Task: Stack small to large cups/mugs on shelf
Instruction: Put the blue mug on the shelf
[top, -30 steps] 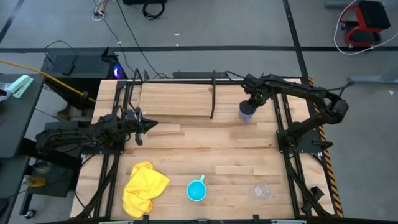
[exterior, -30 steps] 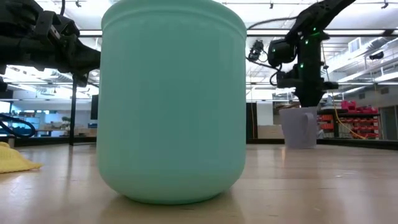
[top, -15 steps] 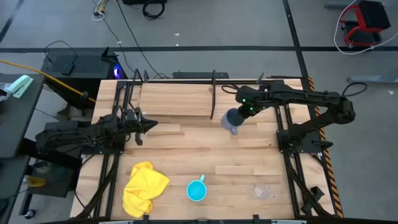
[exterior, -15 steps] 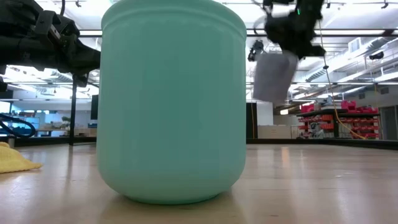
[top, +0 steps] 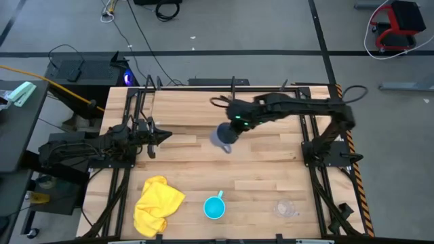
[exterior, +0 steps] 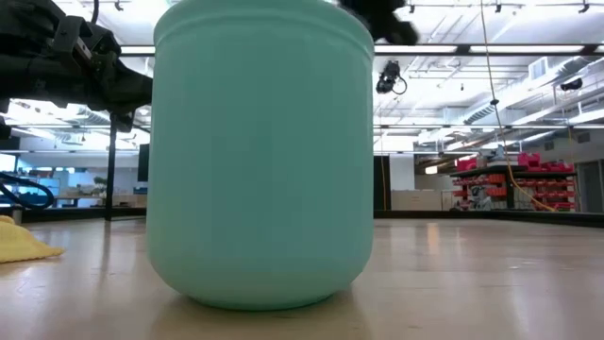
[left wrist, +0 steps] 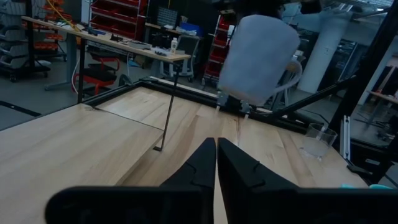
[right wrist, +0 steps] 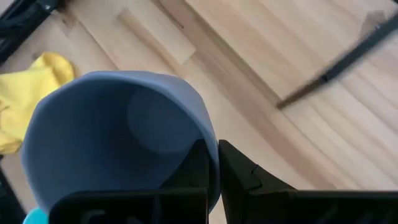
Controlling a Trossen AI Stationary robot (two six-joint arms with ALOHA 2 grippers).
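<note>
My right gripper [top: 234, 127] is shut on the grey-blue mug [top: 223, 137], held in the air just in front of the shelf's near edge. The mug also shows in the left wrist view [left wrist: 258, 59], tilted, its handle to one side. The shelf [top: 186, 108] is a light plank with thin black posts at the table's far side. The cyan mug [top: 214, 207] stands on its base near the front edge and fills the low view [exterior: 262, 151]. The clear cup [top: 285, 207] stands at the front right. My left gripper [top: 163, 135] is shut and empty at the left. My right gripper holds the grey-blue mug by its rim [right wrist: 208, 140], one finger inside the mug and one outside on the wall. The fingers come from above, slanting from the table's right. The mug hangs below them, tilted and lifted clear of table and shelf.
A yellow cloth [top: 157, 203] lies crumpled at the front left. Black frame rails run along the table's left and right sides. Bare tabletop lies between the shelf and the front objects.
My right gripper has lifted the grey-blue mug off the table by the shelf's right end and carried it up and toward the table's left, to about the shelf's right-end post. The mug has gone from upright to tilted. My left arm has kept still.
</note>
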